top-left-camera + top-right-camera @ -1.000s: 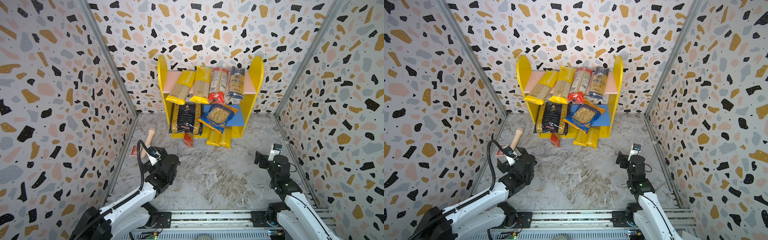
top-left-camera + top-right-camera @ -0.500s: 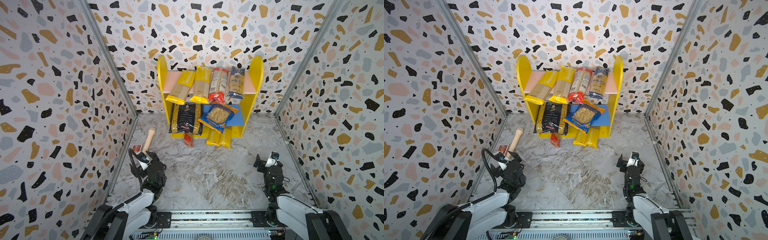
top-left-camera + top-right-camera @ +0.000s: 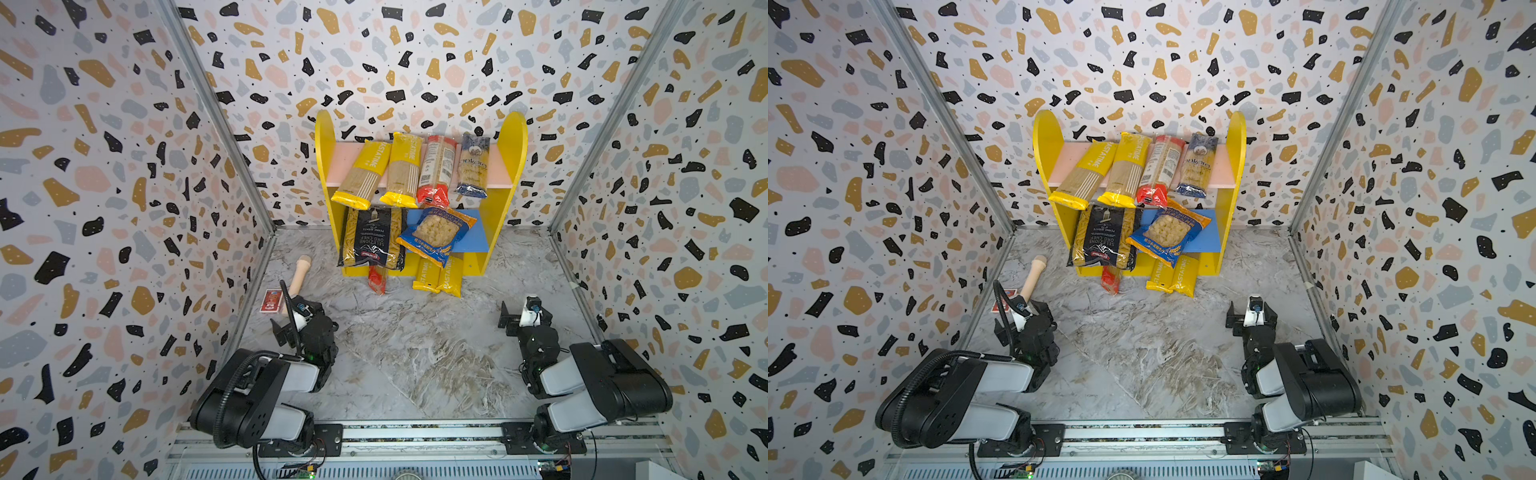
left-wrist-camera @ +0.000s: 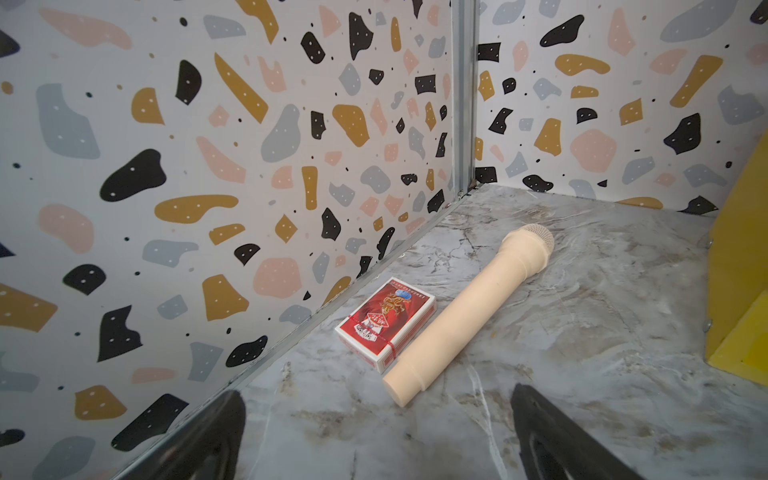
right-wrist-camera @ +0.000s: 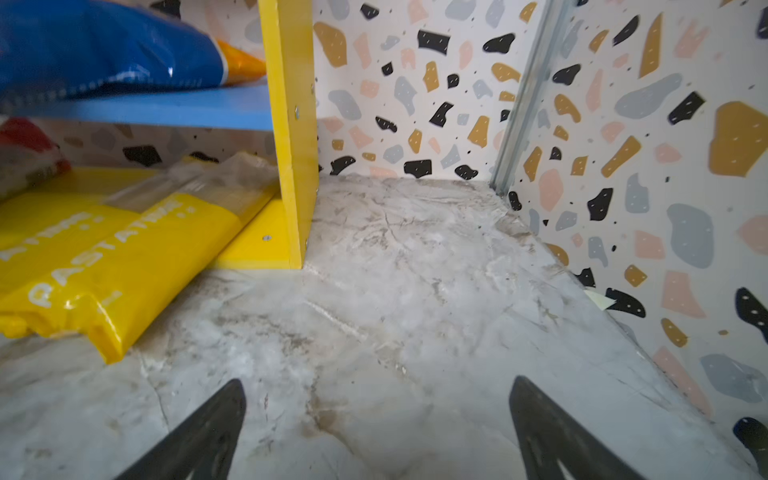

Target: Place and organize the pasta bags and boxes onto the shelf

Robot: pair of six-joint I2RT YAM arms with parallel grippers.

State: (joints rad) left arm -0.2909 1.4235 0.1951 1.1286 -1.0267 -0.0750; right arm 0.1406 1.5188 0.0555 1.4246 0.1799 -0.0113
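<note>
The shelf (image 3: 513,137) (image 3: 1236,137) stands against the back wall. Its pink upper board carries two yellow PASTATIME packs (image 3: 365,172), a red-ended pack (image 3: 436,170) and a dark-blue ankara pack (image 3: 473,166). On the blue lower board (image 3: 478,239) lie a black penne bag (image 3: 372,241) and a blue-orange bag (image 3: 436,232). Two more yellow packs (image 3: 438,278) (image 5: 104,257) and a red pack end (image 3: 377,282) stick out over the base. My left gripper (image 3: 291,322) (image 4: 376,392) is open and empty near the left wall. My right gripper (image 3: 524,309) (image 5: 377,381) is open and empty, right of the shelf's front.
A beige stick (image 3: 300,274) (image 4: 457,316) and a small red card box (image 3: 271,300) (image 4: 384,324) lie side by side along the left wall, just ahead of the left gripper. Patterned walls close three sides. A metal rail (image 3: 415,432) runs along the front.
Both arms have come down, bringing the grippers lower over the table. Both jaws have stayed open. The packs have not moved.
</note>
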